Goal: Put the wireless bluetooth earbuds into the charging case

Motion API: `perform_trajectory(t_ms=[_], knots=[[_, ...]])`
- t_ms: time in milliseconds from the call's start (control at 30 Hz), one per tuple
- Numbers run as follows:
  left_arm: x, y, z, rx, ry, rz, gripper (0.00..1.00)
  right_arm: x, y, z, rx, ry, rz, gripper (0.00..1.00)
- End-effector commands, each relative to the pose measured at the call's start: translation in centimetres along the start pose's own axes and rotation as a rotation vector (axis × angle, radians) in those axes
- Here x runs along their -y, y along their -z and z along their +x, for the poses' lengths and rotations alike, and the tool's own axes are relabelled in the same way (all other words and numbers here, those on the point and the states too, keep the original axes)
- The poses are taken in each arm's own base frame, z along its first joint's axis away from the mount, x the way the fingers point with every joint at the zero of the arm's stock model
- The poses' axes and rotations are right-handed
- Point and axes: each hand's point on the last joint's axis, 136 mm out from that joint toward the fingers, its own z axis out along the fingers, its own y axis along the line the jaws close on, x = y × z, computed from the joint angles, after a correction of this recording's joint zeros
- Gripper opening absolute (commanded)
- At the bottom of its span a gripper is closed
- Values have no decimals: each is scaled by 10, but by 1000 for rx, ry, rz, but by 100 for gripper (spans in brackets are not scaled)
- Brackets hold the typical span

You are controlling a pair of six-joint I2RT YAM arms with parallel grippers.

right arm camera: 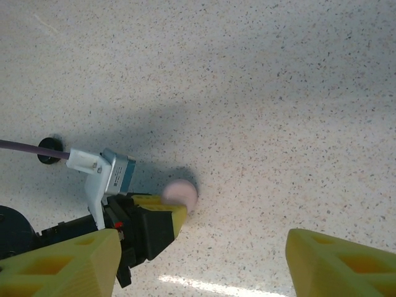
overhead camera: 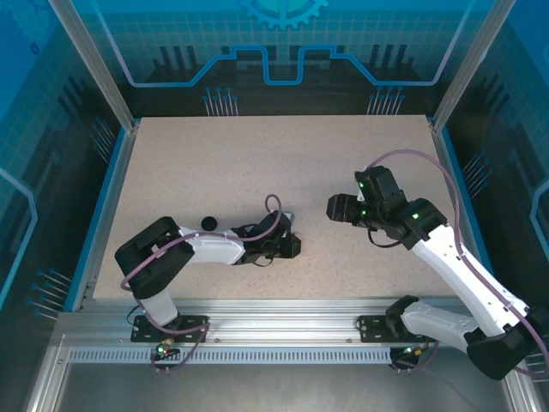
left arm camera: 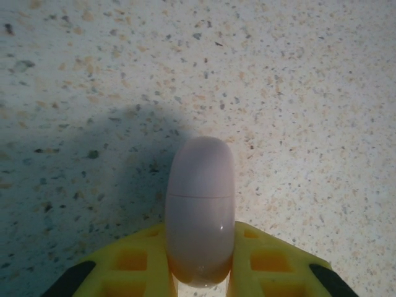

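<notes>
Left gripper [overhead camera: 290, 245] is pinched narrow around a pale pink, smooth oval plastic charging case [left arm camera: 199, 198], held on edge with its seam closed, down by the speckled beige tabletop [overhead camera: 257, 154]. Right gripper [overhead camera: 336, 208] hangs at its 2 o'clock, jaws spread wide, nothing in them. A small black round thing [overhead camera: 208, 222] sits at the left gripper's 9 o'clock.

Pale pink charging case [left arm camera: 199, 204]: 1, round, shut, seam showing. Black round item [overhead camera: 208, 222]: 1, on table's [overhead camera: 257, 154] left half, closer to near edge than far; case or not, can't tell. Arms: 2, left arm [overhead camera: 206, 247] + right arm [overhead camera: 446, 249]. Grippers: 2, left gripper [left arm camera: 199, 260] + right gripper [right arm camera: 201, 260]. Yellow fingers [right arm camera: 334, 266]: 2 per gripper, 4 total. Tables: 1.
</notes>
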Motion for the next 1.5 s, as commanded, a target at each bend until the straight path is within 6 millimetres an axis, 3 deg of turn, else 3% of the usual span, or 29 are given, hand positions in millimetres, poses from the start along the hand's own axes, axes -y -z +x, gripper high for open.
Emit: perform_trajectory(t_ms=[0, 333, 467, 667, 700, 867, 1000, 1100, 1233, 1367, 1467], knots=[[-15, 9, 4, -22, -46, -104, 28, -4, 10, -10, 34, 7, -21, 77], [-14, 32, -16, 18, -116, -144, 50, -9, 24, -19, 63, 10, -38, 89], [-13, 58, -37, 61, -151, -163, 63, -9, 36, -25, 94, 13, -37, 100], [6, 138, -85, 216, -221, -173, 89, 1, 59, -44, 173, 62, 33, 100], [10, 157, -93, 257, -234, -175, 99, 4, 63, -48, 194, 72, 55, 100], [19, 249, -124, 475, -300, -216, 99, 20, 83, -69, 322, 108, 158, 100], [14, 319, -140, 702, -343, -272, 99, 33, 90, -85, 433, 132, 233, 100], [5, 348, -140, 808, -444, -330, 99, 36, 86, -93, 479, 169, 260, 100], [-11, 352, -132, 856, -613, -442, 99, 44, 69, -94, 482, 172, 307, 100], [-44, 332, -123, 846, -669, -573, 99, 52, 50, -90, 467, 225, 352, 100], [-74, 312, -123, 870, -607, -604, 99, 53, 32, -86, 513, 336, 332, 100]])
